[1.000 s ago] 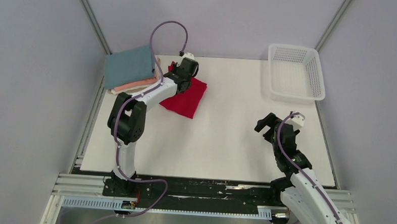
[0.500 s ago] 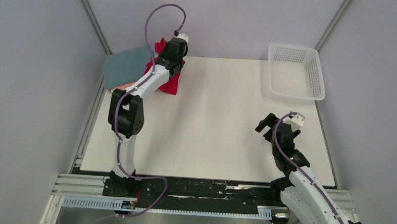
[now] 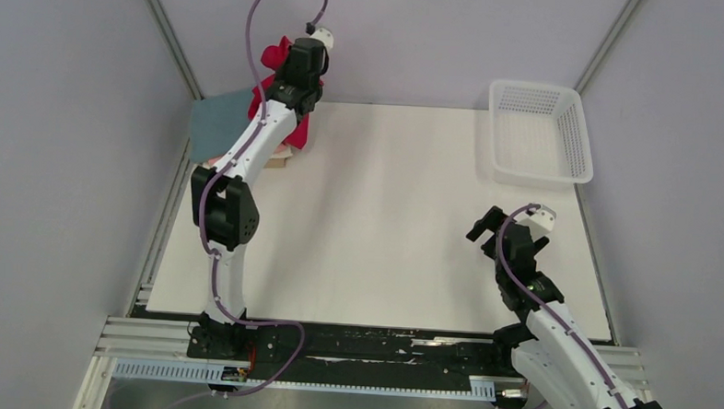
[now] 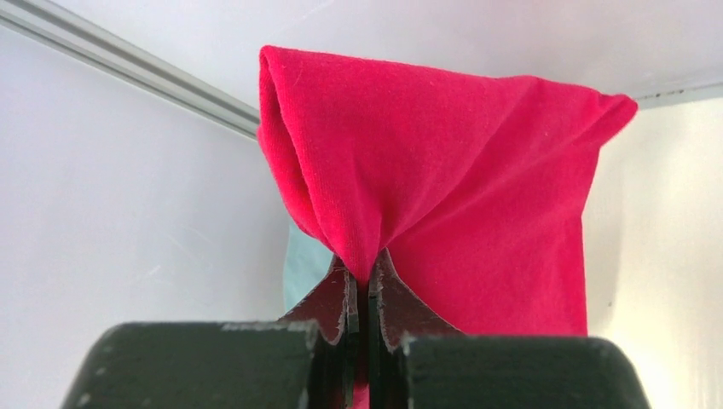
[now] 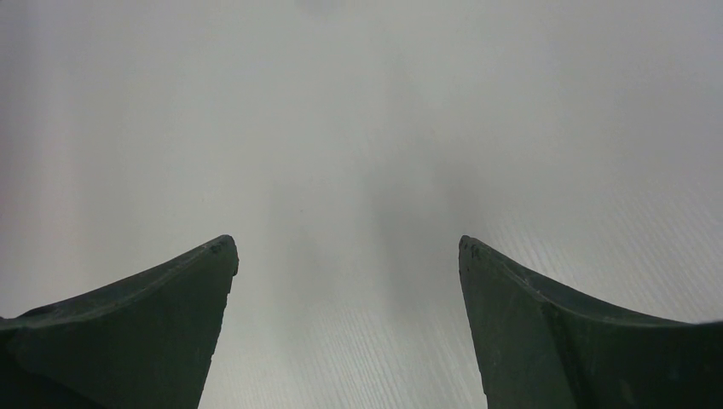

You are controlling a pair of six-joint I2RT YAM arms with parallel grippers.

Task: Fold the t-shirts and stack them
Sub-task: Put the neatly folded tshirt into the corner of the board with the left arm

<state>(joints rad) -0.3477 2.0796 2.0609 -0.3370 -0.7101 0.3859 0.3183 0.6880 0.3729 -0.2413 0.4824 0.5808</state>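
Observation:
My left gripper is shut on the folded crimson-red t-shirt and holds it lifted at the far left corner, over the stack. In the left wrist view the red shirt hangs bunched from my left gripper, with a bit of teal cloth behind it. The teal-blue shirt tops the stack; a salmon-pink edge peeks out below. The cream shirt's edge shows at the bottom. My right gripper is open and empty low over the table at the right; in the right wrist view only bare table lies between its fingers.
A white plastic mesh basket stands at the far right of the white table. Grey walls with metal corner rails close in the back and sides. The left arm stretches along the table's left side.
My left gripper has lifted the red shirt off the table and carried it left and back, up over the stack. The right arm has barely moved.

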